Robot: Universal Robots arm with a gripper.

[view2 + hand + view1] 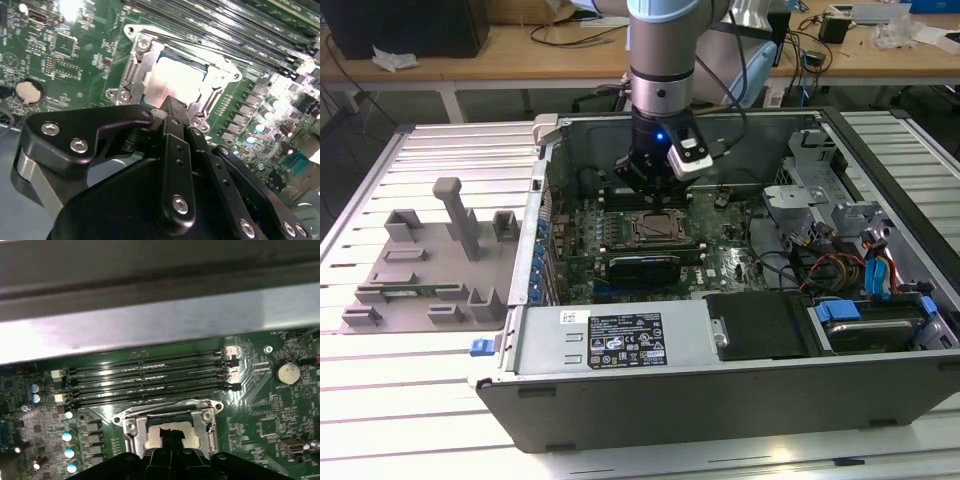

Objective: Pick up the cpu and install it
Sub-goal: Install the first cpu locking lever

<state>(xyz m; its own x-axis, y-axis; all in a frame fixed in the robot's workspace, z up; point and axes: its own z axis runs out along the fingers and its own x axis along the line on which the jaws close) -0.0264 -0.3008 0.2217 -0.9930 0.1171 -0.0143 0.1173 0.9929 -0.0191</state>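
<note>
- Your arm (660,70) comes down from above into the open computer case (720,370), which lies on its side on the slatted white table (410,400).
- Gripper (653,192) hangs just over the CPU socket (656,228) on the green motherboard (720,255), approx. mid-board in the exterior view.
- In the second wrist view the gripper (170,107) has its black fingers (176,135) drawn close together, tips right at the socket (175,75).
- The cpu (172,82) shows there as a pale, glare-washed square inside the metal socket frame, right at the fingertips. The fingers are shut on nothing and don't pinch it, so grip state = empty.
- First wrist view: same pale square, the cpu (170,432), sits within the socket frame (167,422), w/ the gripper (171,437) partly covering it.
- Four memory slots (150,380) run parallel just beside the socket, between it and the case wall (160,325).
- A round coin battery (287,372) sits on the board, well apart from the socket.
- Grey fixture tray (425,260) w/ upright blocks lies on the table at the exterior view's left, beside the case.
- Drive bay and bundled cables (850,260) fill the case end at the exterior view's right.
</note>
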